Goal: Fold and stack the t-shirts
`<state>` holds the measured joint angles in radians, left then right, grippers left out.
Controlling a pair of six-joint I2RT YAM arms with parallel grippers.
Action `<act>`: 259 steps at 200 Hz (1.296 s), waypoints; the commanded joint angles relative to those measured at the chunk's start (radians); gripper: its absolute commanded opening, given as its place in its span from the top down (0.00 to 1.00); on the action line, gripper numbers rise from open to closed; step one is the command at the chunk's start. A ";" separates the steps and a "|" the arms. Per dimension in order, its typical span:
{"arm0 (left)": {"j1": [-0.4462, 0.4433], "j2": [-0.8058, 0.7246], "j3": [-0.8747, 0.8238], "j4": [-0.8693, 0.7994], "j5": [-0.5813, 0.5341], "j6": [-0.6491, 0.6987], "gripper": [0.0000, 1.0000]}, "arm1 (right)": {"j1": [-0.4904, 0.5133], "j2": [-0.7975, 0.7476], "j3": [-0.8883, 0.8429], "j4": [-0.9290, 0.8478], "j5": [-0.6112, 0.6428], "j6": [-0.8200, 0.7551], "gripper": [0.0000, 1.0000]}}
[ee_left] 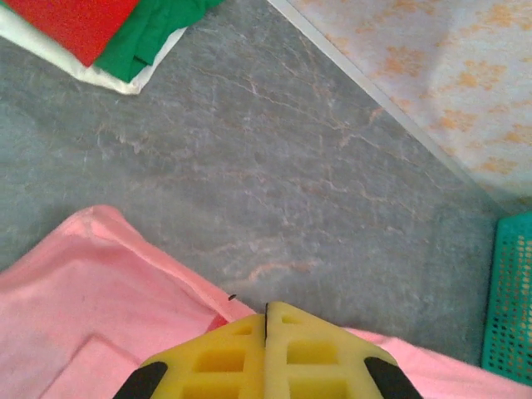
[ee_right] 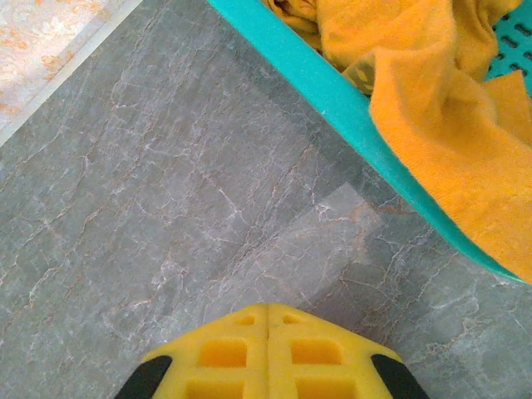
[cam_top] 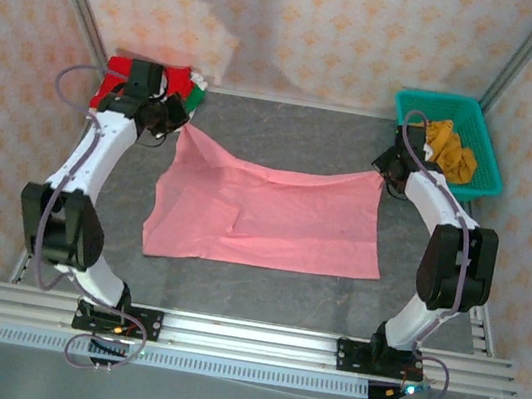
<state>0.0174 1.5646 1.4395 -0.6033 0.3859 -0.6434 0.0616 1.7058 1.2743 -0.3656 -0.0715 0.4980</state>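
The pink t-shirt (cam_top: 264, 214) lies spread across the middle of the table, its far edge sagging between two raised corners. My left gripper (cam_top: 179, 123) is shut on the far left corner; in the left wrist view the pink cloth (ee_left: 83, 291) runs under the closed yellow fingertips of that gripper (ee_left: 266, 309). My right gripper (cam_top: 389, 170) is shut at the far right corner, and the closed tips of that gripper (ee_right: 268, 307) hide the cloth from the right wrist camera. Folded red (cam_top: 119, 75), green (ee_left: 150, 37) and white (ee_left: 100, 76) t-shirts are stacked at the far left.
A teal lattice basket (cam_top: 488, 169) stands at the far right, just beyond my right gripper, with the crumpled mustard-orange t-shirt (cam_top: 451, 148) in it. In the right wrist view the basket's rim (ee_right: 332, 83) is near. Papered walls close the back and sides.
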 commanded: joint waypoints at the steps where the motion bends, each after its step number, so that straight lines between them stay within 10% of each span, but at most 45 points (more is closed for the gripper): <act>1: 0.003 -0.102 -0.083 -0.065 -0.013 -0.006 1.00 | -0.007 -0.058 -0.040 -0.027 0.005 0.005 1.00; 259: 0.036 -0.385 -0.448 -0.351 0.047 0.021 1.00 | -0.006 -0.210 -0.335 -0.118 -0.018 -0.043 0.98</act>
<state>0.0467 1.2049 1.0424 -0.9062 0.4164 -0.6281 0.0616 1.4921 0.9760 -0.4568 -0.1276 0.4706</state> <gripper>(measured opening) 0.043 0.040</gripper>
